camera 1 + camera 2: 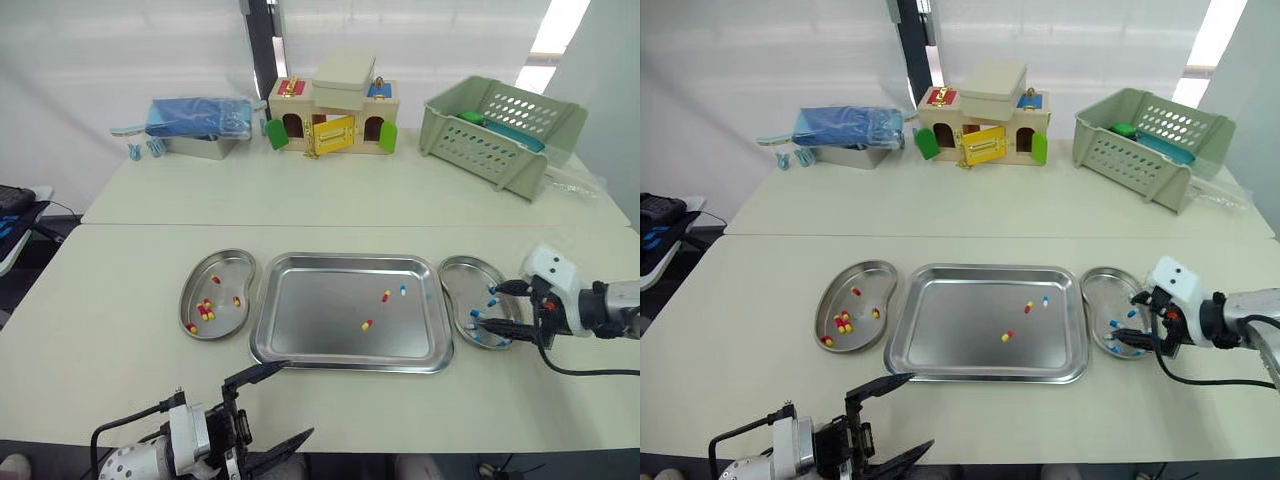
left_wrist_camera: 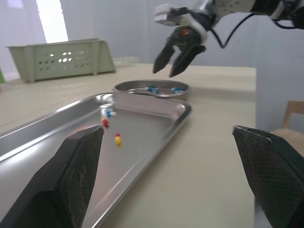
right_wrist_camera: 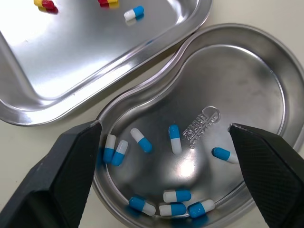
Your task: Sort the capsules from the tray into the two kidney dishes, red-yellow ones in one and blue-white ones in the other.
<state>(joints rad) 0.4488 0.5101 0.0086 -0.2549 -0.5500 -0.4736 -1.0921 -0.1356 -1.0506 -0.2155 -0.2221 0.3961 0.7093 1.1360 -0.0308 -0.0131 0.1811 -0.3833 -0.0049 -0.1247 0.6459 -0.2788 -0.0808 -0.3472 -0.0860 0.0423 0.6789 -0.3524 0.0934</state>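
Right gripper (image 1: 497, 308) hangs over the right kidney dish (image 1: 455, 268), fingers spread wide, empty. Left gripper (image 1: 292, 400) is also wide and empty, near the tray (image 1: 300, 335) at its 7 o'clock. Left kidney dish (image 1: 228, 262) sits at 9 o'clock, right at 3. Tray holds two red-yellow capsules (image 1: 367, 325) and one blue-white capsule (image 1: 403, 290), toward 2 o'clock.

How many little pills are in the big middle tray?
3. In the tray: a red-yellow capsule near the middle, another red-yellow capsule farther back, and a blue-white capsule just right of it. None seems hidden.
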